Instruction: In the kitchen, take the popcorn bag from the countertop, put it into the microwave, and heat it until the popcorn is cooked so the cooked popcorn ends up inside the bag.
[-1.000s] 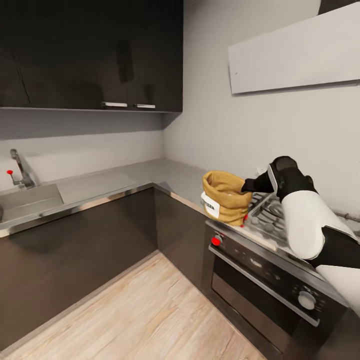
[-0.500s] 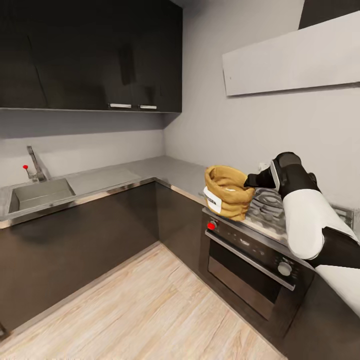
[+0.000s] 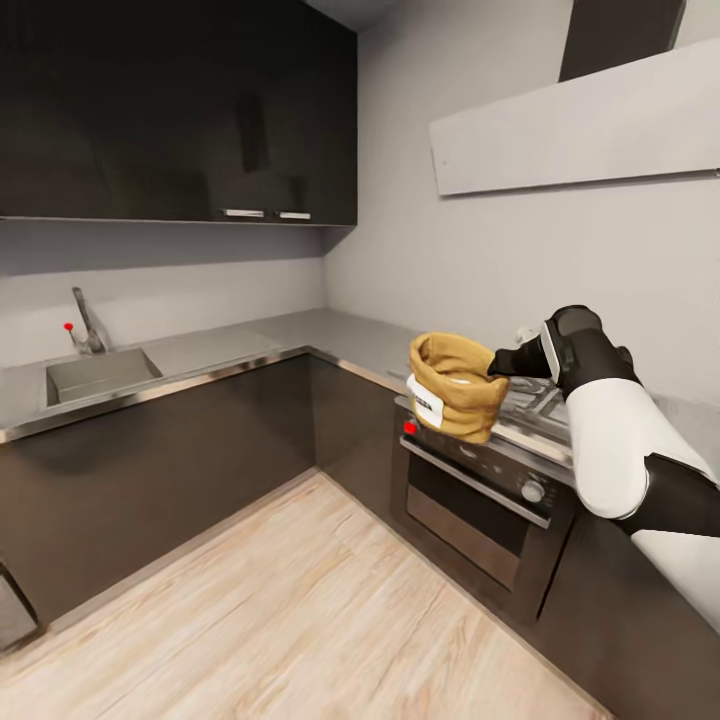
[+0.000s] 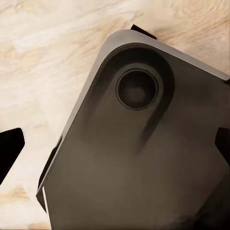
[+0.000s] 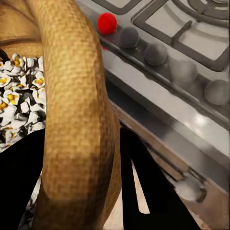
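The right claw is pinched tight on the rolled rim of the popcorn bag, with one black finger outside the sack and the other inside by the white popcorn. It holds the bag up in the air, in front of the oven and its red knob, near the stove's front edge at the end of the grey counter. The left claw's two black tips sit far apart with nothing between them, over a dark grey part of the robot and the wooden floor.
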Available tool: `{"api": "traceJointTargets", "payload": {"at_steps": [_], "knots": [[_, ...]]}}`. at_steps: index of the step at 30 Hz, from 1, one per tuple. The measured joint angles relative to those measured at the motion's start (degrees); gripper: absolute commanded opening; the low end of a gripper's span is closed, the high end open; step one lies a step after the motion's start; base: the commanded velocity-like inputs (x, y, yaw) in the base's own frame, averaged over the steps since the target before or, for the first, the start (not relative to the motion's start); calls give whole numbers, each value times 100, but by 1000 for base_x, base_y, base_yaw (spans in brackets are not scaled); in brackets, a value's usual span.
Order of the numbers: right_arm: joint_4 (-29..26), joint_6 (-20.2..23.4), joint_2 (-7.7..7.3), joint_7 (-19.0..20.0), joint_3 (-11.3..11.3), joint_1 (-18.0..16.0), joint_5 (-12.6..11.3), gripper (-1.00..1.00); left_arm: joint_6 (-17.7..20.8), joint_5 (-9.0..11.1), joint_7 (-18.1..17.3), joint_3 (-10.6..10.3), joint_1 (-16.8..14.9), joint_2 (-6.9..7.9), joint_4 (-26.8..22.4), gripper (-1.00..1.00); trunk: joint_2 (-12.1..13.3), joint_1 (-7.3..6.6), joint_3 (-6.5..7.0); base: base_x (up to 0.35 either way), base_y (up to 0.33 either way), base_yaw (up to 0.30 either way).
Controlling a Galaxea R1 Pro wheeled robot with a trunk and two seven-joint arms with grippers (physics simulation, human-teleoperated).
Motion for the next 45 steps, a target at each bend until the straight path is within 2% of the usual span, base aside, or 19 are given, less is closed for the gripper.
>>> {"api": "traceJointTargets", "payload": {"at_steps": [18,24,28,36,45], "knots": [[80,0,52,23,1,0,-25,-100,-3,0,7,0,0,0,2,100,0,0,0,-347,0,-1],[145,1,78,51,11,1,-26,-100,4,0,7,1,0,4,1,100,0,0,18,-347,0,-186],[161,0,175,57,12,91,-22,-100,0,0,7,1,0,3,0,100,0,0,32,-347,0,-232],[160,1,193,59,18,204,-17,-100,0,-4,7,-2,0,0,0,100,0,0,56,-347,0,-230],[143,0,254,80,37,211,-24,-100,-3,-1,7,-2,0,3,0,100,0,0,61,-347,0,-25]]}}
